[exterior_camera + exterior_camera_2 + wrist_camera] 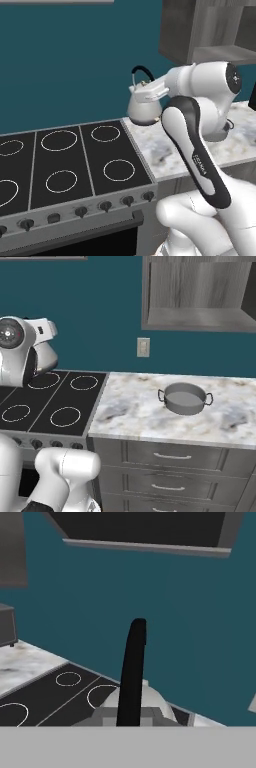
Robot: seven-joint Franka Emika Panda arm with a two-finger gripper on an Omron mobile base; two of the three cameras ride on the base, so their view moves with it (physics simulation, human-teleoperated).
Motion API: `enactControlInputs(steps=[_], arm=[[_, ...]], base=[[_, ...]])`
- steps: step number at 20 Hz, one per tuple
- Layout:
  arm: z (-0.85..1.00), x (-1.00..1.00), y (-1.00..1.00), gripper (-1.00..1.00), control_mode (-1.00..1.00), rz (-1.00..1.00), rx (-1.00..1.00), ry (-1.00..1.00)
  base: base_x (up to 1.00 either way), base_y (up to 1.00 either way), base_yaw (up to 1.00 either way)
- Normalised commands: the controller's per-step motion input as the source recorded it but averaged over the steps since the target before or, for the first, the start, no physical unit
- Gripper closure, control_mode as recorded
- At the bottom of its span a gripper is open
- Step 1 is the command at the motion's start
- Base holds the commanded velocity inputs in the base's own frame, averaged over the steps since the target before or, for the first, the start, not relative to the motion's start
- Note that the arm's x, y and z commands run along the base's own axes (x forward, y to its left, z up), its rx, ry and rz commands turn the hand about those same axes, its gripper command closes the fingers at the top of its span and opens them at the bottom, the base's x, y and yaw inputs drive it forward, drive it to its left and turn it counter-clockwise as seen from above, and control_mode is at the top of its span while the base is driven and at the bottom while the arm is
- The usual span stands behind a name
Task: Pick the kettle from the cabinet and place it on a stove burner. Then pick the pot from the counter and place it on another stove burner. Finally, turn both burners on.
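While clamped on the kettle's [144,106] black arched handle [132,672], tool [131,714] closed, carrying it in the air above the back right corner of the black cooktop [70,160], near the seam with the marble table [145,406]. Pot [185,398] standing upright on that table, well apart to the right, below the open cabinet niche [200,301]. Burner rings [119,170] bare.
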Motion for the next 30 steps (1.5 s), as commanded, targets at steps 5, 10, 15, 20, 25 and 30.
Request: enactControlInputs(steps=[5, 10, 15, 20, 25, 30], arm=[[-0.24, 0.47, 0.06, 1.00, -1.00, 0.03, 0.00, 0.01], [-0.20, 0.42, 0.02, 1.00, -1.00, 0.03, 0.00, 0.01], [-0.17, 0.37, 0.01, 1.00, -1.00, 0.01, 0.00, 0.02], [-0.18, 0.29, 0.00, 1.00, -1.00, 0.01, 0.00, 0.02], [-0.21, 0.27, 0.00, 1.00, -1.00, 0.02, 0.00, 0.03], [-0.27, 0.19, 0.00, 1.00, -1.00, 0.04, 0.00, 0.00]], base=[[0.00, 0.00, 0.00], [0.00, 0.00, 0.00], [0.00, 0.00, 0.00], [0.00, 0.00, 0.00], [0.00, 0.00, 0.00], [0.00, 0.00, 0.00]])
